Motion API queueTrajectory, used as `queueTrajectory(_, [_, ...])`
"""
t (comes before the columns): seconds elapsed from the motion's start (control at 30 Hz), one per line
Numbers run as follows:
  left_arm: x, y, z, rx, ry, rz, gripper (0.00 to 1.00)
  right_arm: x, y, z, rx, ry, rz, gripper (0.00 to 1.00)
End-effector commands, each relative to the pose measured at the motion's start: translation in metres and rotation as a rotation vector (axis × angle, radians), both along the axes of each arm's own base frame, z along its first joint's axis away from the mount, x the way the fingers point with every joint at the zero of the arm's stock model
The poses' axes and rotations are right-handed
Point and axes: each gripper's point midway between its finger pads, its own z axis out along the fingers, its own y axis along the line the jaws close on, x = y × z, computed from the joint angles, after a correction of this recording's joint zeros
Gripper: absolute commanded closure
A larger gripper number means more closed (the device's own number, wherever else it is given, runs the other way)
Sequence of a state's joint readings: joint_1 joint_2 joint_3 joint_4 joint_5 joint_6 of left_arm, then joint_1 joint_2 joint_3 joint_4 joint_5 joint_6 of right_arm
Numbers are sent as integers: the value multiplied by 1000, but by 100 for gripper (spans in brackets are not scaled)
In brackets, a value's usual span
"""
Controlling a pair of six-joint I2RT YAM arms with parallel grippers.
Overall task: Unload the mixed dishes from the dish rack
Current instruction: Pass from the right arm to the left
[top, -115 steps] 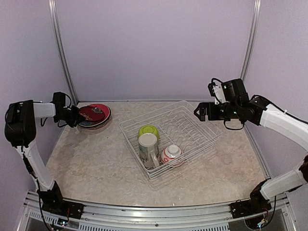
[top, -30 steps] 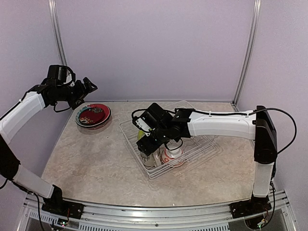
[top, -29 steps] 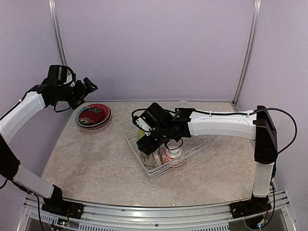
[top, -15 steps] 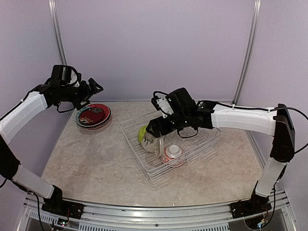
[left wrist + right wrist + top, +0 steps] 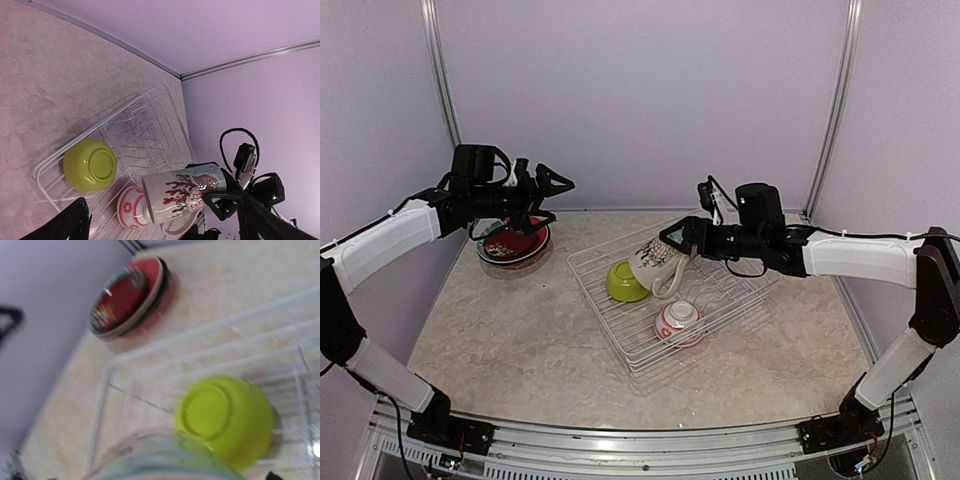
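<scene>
My right gripper [image 5: 678,243] is shut on the cream patterned mug [image 5: 654,263], which hangs tilted above the white wire dish rack [image 5: 724,296]. In the left wrist view the mug [image 5: 183,192] shows its red pattern and its handle below. Inside the rack a lime-green bowl [image 5: 625,281] lies upside down, and a white-and-red small bowl [image 5: 678,320] sits near it. The stacked plates [image 5: 514,243], red dotted on top, rest on the table at the far left. My left gripper [image 5: 556,196] hangs open in the air just right of the plates, with nothing in it.
Purple walls close the back and sides, with metal posts [image 5: 442,90] in the corners. The rack's upright tines [image 5: 142,137] fill its far half. The right wrist view is blurred, with the lime bowl [image 5: 225,417] and the plates [image 5: 127,300] above the mug's rim.
My right gripper has lifted the mug out of the rack and drawn it up and to the right. My left arm has swung right, past the plates, now open.
</scene>
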State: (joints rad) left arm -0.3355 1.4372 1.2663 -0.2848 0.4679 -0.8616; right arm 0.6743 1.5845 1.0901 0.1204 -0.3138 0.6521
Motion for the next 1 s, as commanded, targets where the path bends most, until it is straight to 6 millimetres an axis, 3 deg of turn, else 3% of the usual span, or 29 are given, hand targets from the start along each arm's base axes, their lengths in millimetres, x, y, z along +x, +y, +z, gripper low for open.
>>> queueTrajectory(0.0, [-17,-58,22,-225,-26,-180,2,-10,-2,94,302,-155,42,100])
queueTrajectory(0.23, [-38,-120,3,-316,17,-341,4,-15,-24,114,491,-152,46,100])
queueTrajectory(0.53, [-55,-168,-7,-452,106,-526,17,-21,-37,121,563,-184,38,100])
queueTrajectory(0.97, [-67,-201,-8,-580,146,-672,51,-21,-36,110,593,-163,51,100])
